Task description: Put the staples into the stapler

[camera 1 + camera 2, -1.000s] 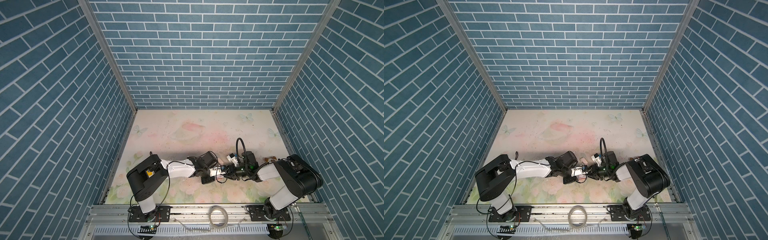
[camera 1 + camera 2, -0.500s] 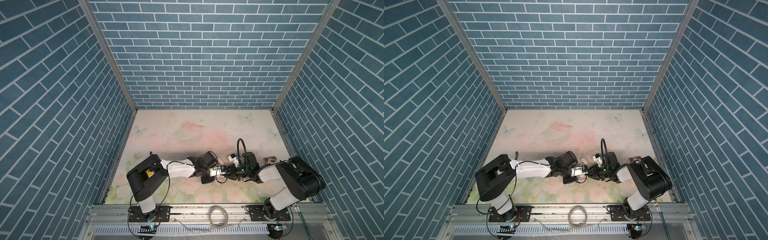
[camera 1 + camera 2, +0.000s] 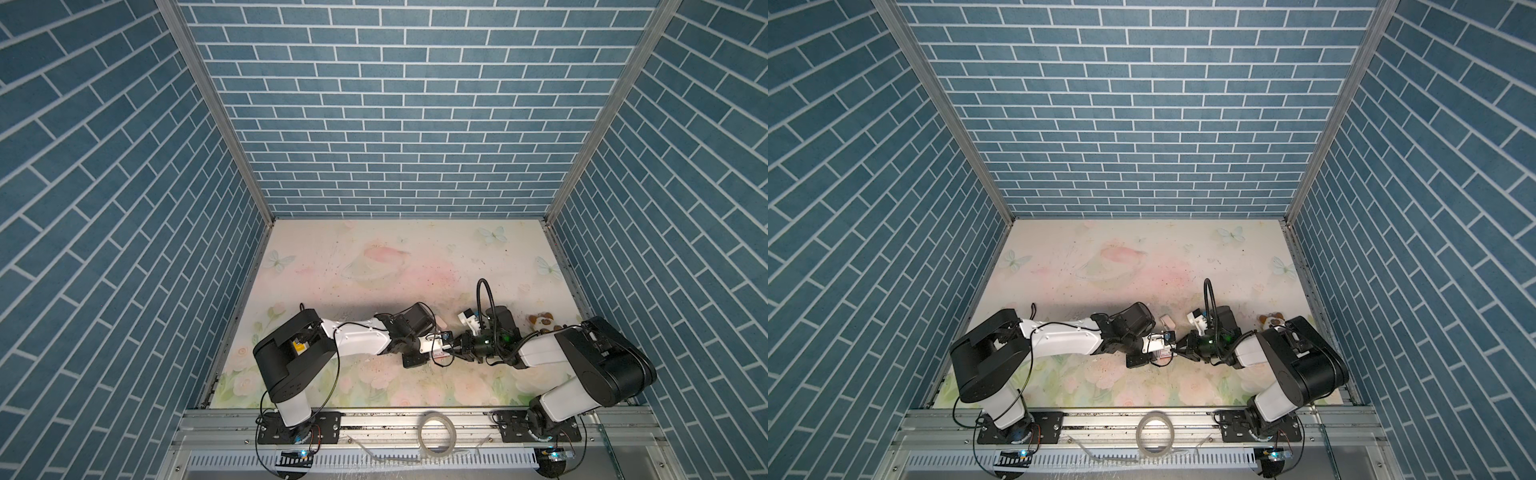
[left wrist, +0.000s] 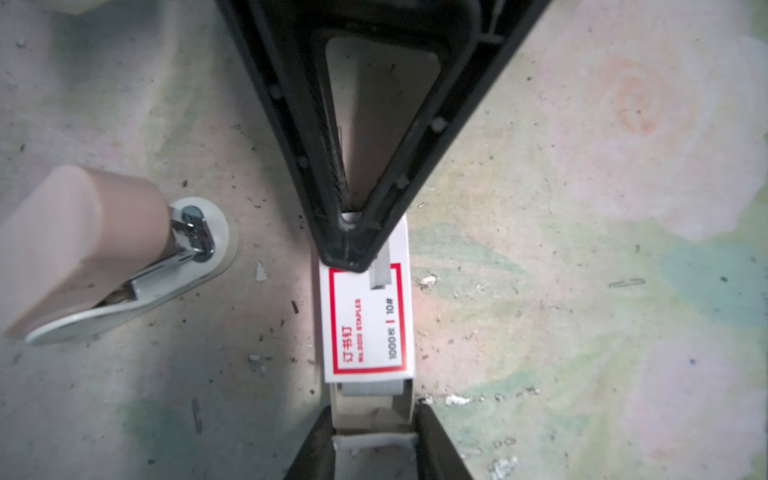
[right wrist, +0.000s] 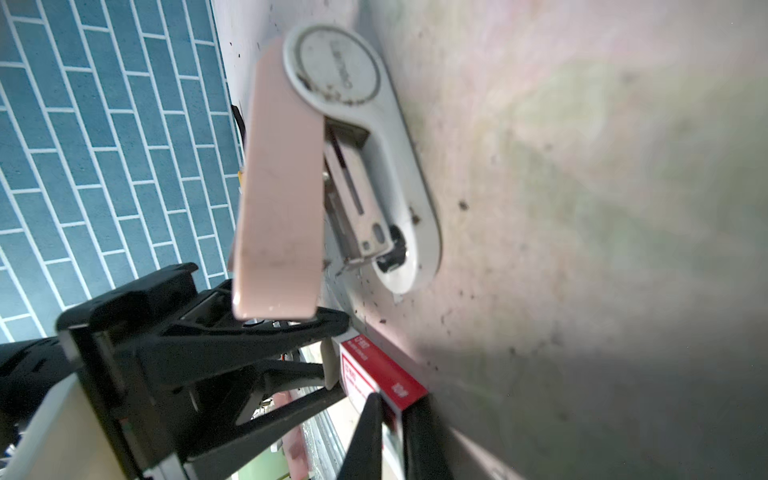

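The small red-and-white staple box point(image 4: 365, 320) lies on the mat between both grippers. My left gripper point(image 4: 374, 409) is shut on the beige inner tray point(image 4: 374, 415), which sticks out of the sleeve. A grey block of staples point(image 4: 370, 388) shows in that tray. My right gripper point(image 5: 392, 405) is shut on the sleeve's opposite end and shows as black fingers point(image 4: 349, 249) in the left wrist view. The stapler point(image 4: 104, 257), pink top over white base, rests beside the box with its top raised and is untouched. Both top views show the grippers meeting at the box point(image 3: 438, 353) point(image 3: 1163, 354).
A small brown-and-white toy point(image 3: 540, 320) sits near the right wall. A ring of clear tape point(image 3: 436, 432) lies on the front rail. Loose bits and a stray staple point(image 4: 625, 283) speckle the floral mat point(image 3: 374, 266). Blue brick walls enclose three sides.
My right gripper's jaws have narrowed onto the box end, and the right arm's elbow has shifted slightly. The left arm and the stapler have stayed put.
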{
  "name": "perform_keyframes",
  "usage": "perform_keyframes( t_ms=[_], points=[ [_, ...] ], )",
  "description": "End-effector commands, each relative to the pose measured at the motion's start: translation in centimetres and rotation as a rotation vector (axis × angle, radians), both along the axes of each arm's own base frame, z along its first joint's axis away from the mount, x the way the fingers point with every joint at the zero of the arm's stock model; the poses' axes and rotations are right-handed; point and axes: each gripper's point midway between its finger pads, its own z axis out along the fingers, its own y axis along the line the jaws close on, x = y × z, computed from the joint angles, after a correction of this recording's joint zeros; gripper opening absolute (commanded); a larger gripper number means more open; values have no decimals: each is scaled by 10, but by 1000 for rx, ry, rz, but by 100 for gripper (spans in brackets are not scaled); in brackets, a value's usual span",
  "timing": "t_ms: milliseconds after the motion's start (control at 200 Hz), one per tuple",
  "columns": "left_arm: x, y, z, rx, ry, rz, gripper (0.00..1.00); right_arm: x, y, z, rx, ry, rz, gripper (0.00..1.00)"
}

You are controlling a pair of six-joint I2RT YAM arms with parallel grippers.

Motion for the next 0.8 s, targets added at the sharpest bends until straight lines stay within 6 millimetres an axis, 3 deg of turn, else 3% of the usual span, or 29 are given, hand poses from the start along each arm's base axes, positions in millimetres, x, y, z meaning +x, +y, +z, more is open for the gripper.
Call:
perform_keyframes(
  t_ms=[0,520,690,795],
  points=[
    [-5,27,-23,112,23,14,34,-7,-9,-12,-59,33,-27,11],
    [-4,28,-21,113,41,20,33,-8,-15,-15,-96,20,-40,8],
    [-5,20,-14,71,55,17,50,-7,-13,-14,-81,17,-36,8],
    [-4,13,-11,60,64,5,54,-7,-12,-14,-77,19,-33,8]
  ],
)
